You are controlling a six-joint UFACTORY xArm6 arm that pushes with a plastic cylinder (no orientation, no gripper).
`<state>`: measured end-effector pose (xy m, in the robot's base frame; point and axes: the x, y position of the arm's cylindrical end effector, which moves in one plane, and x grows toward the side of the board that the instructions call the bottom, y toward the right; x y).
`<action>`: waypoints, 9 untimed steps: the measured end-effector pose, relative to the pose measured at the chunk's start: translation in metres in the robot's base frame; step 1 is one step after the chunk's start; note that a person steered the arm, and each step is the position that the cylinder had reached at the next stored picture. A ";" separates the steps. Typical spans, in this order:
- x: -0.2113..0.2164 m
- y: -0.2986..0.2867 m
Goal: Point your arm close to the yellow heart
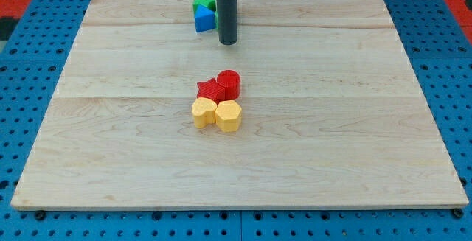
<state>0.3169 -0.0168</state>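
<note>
The tool here is a plain dark rod with nothing that opens or closes and nothing held; my tip (228, 43) rests on the wooden desk (354, 138) near the view's top, a little left of the middle. Just to the view's left of the rod, close beside it and possibly touching, though I cannot tell, sits a blue block (203, 18) whose shape I cannot make out for sure, and right behind that, toward the view's top, a green block (202, 2), partly hidden by the blue one and by the rod. Toward the view's bottom from the tip, well apart from it, four blocks huddle together around the middle of the desk. Nearest the tip is a red cylinder (229, 84), with a red star (210, 89) touching it on the view's left. Pressed against those two on the far side from the tip are the yellow heart (203, 112), below the star, and a yellow hexagon (229, 115), below the cylinder, the two yellow pieces touching each other. Around the desk lies a blue perforated board (29, 86), with red showing at the view's upper corners. No brand, label or lettering can be read anywhere.
</note>
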 end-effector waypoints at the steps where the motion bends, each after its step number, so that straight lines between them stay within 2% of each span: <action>1: 0.000 0.000; 2: 0.015 0.005; 3: 0.042 -0.034; 4: 0.091 -0.074; 5: 0.122 -0.084; 9: 0.124 -0.085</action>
<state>0.4409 -0.1019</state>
